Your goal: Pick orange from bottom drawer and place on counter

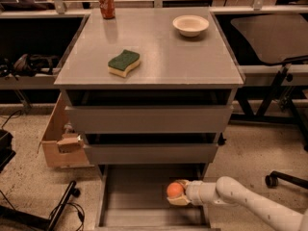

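Observation:
The orange (174, 190) is a small round fruit held between the fingers of my gripper (177, 193), well above the floor of the open bottom drawer (130, 196). My white arm reaches in from the lower right. The gripper is shut on the orange. The grey counter (159, 52) is the cabinet's flat top, well above the gripper.
On the counter lie a green and yellow sponge (124, 62), a white bowl (191, 25) and a red can (106, 3). Two wider grey drawers (149, 118) jut out above the bottom drawer. A cardboard box (60, 141) stands at the cabinet's left, a chair base (286, 177) at right.

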Tool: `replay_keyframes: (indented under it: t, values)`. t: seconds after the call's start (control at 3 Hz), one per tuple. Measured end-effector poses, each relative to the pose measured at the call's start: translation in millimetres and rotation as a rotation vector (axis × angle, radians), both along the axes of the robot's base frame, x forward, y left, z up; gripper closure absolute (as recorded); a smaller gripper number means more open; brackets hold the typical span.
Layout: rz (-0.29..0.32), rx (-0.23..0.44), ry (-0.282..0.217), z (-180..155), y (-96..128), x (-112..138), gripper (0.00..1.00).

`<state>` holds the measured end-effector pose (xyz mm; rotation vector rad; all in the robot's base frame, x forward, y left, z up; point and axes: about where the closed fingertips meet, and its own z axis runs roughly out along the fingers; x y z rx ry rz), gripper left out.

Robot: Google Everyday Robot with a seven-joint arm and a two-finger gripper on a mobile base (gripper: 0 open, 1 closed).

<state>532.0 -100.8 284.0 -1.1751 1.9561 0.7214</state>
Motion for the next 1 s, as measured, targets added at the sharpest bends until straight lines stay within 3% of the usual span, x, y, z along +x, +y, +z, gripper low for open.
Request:
replay_keyframes:
  t: [0.33, 0.67, 1.0]
  values:
    - [-0.019, 0.066, 0.118, 84.0, -24.4, -50.1, 1.0]
    - [-0.058, 0.122, 0.166, 191.9, -63.5, -53.4, 1.0]
    - [-0.106, 0.147, 0.114, 312.9, -103.0, -18.4, 1.0]
